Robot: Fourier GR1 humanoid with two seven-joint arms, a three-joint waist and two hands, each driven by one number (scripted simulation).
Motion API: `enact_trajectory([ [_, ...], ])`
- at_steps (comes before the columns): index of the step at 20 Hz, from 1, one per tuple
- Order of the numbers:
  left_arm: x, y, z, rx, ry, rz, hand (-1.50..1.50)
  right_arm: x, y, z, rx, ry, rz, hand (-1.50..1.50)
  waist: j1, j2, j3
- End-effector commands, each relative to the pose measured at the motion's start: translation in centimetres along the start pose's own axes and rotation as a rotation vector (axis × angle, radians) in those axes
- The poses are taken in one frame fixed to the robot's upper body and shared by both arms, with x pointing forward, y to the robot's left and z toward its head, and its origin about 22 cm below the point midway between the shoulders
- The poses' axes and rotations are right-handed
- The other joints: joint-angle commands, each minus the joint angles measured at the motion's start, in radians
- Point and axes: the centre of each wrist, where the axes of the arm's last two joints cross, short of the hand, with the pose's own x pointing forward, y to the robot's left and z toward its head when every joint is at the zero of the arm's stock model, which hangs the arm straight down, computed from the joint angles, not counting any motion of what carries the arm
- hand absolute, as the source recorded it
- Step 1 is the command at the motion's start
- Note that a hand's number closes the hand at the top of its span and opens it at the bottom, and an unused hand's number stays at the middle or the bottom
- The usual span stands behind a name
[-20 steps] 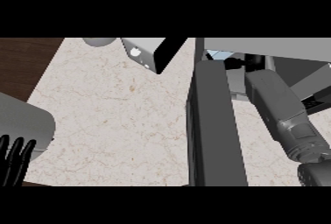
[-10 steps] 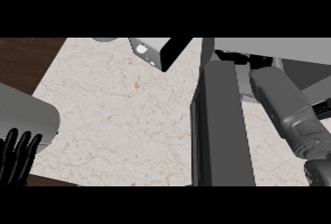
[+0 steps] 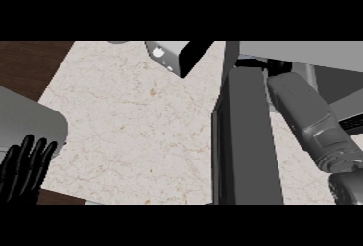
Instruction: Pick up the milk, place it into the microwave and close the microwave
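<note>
The microwave (image 3: 305, 50) stands at the upper right, its dark door (image 3: 245, 144) swung open toward me and seen edge-on. My grey right forearm (image 3: 312, 120) reaches along the door into the opening. Of the right hand (image 3: 278, 66) only a dark bit shows at the opening, the rest hidden. A small pale blue patch (image 3: 247, 59) beside it may be the milk; I cannot tell. My left hand (image 3: 25, 166) rests open at the lower left edge, fingers up, holding nothing.
A grey appliance (image 3: 164, 52) with a white mark stands at the counter's back. A large grey rounded shape (image 3: 28, 120) sits just above the left hand. The marble counter (image 3: 135, 125) spreads left of the door, with dark wood (image 3: 28, 62) past its left edge.
My right forearm has pushed farther up toward the microwave's opening. The open door has shifted a little right in view. My left hand has risen a little more into view.
</note>
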Motion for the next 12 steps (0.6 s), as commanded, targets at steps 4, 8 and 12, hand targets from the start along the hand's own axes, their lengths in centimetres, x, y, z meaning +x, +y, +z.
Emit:
enact_trajectory([
  [4, -0.1, -1.0, -0.8, -0.026, -0.004, -0.005, -1.50, 1.4, 2.0, 0.6, 0.099, 0.013, -0.151, -1.50, -0.013, -0.010, 0.002],
  [8, -0.3, -1.2, -0.7, -0.025, 0.004, 0.000, -1.50, 0.1, 1.1, 0.8, 0.083, 0.059, -0.172, -1.50, -0.017, -0.012, 0.001],
  [12, -0.1, -1.6, -1.2, -0.033, 0.000, -0.009, -1.50, -0.9, 1.1, 1.7, 0.102, 0.060, -0.158, -1.50, -0.022, -0.013, 0.001],
])
